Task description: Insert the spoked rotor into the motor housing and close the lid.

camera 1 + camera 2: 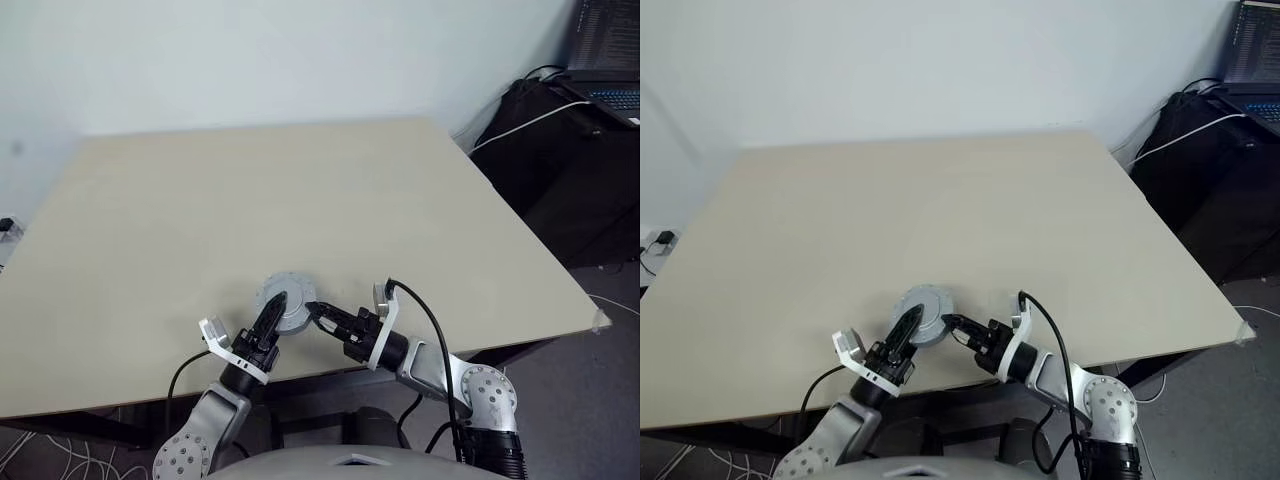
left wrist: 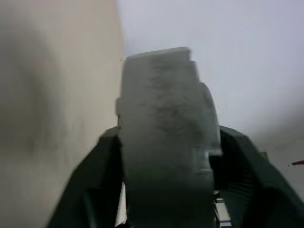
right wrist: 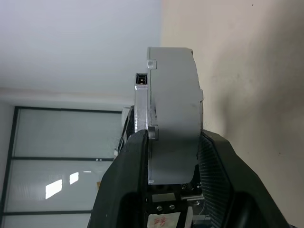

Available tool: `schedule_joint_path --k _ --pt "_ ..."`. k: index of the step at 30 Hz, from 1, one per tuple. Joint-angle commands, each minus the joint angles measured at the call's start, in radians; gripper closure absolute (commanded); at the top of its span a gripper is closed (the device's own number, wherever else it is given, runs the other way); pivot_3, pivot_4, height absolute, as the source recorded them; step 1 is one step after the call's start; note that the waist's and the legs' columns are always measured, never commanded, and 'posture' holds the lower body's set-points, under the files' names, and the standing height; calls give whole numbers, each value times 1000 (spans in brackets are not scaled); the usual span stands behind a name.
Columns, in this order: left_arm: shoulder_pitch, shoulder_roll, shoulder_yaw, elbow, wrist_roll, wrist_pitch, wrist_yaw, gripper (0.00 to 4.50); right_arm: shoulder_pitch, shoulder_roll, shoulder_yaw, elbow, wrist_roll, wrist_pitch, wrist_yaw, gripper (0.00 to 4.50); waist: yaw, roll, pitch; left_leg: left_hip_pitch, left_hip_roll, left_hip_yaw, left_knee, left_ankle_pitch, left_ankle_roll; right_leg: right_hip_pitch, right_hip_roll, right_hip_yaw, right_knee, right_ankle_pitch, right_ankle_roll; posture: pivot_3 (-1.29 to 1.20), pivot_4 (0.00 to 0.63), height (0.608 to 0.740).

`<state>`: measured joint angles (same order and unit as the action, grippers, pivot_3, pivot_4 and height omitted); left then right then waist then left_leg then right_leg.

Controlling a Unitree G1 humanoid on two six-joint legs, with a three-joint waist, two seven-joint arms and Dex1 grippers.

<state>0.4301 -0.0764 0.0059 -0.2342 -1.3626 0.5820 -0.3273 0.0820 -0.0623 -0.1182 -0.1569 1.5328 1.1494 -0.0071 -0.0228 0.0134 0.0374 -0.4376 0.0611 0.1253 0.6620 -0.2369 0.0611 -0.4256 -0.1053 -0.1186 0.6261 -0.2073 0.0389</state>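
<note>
While both sets of fingers clamp it edgewise, the round grey closed motor housing [image 1: 284, 303] hovers near the beige surface [image 1: 300, 200] front edge, left gripper [image 1: 270, 318] and right gripper [image 1: 318, 312] opposite.

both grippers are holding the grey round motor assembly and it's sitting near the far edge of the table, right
Not quite. The left gripper and right gripper do clamp the grey round assembly, but it is near the table's near edge, close to the robot, as the left eye view shows.

Beige table [image 1: 300, 200] against a pale wall [image 1: 250, 50] – dark desk with laptop [image 1: 610, 60] at right
</note>
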Motion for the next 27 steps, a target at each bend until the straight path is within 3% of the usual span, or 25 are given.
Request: schedule_joint_path --k 1,11,21,27 --pt "-1 -50 -21 -47 -12 3 9 2322 -18 0 2 -28 31 -35 14 3296 0 0 0 0 0 0 0 0 0 0 0 0 0 0 0 0 0 740" --pt "-21 -53 -22 -51 18 -46 20 2327 -43 -42 39 -101 -191 -150 123 3296 3 -1 0 0 0 0 1 0 0 0 0 1 0 0 0 0 0 740" --pt "-96 -63 14 -16 77 -143 27 2379 -50 -116 98 -189 -348 -205 214 14 9 -1 -1 0 2 0 2 0 0 0 4 2 0 1 0 0 0 740" --pt "-142 -59 72 16 98 -205 38 2379 -26 -154 155 -220 -497 -277 288 0 11 -2 -2 0 1 1 3 0 0 0 4 4 0 2 0 0 0 740"
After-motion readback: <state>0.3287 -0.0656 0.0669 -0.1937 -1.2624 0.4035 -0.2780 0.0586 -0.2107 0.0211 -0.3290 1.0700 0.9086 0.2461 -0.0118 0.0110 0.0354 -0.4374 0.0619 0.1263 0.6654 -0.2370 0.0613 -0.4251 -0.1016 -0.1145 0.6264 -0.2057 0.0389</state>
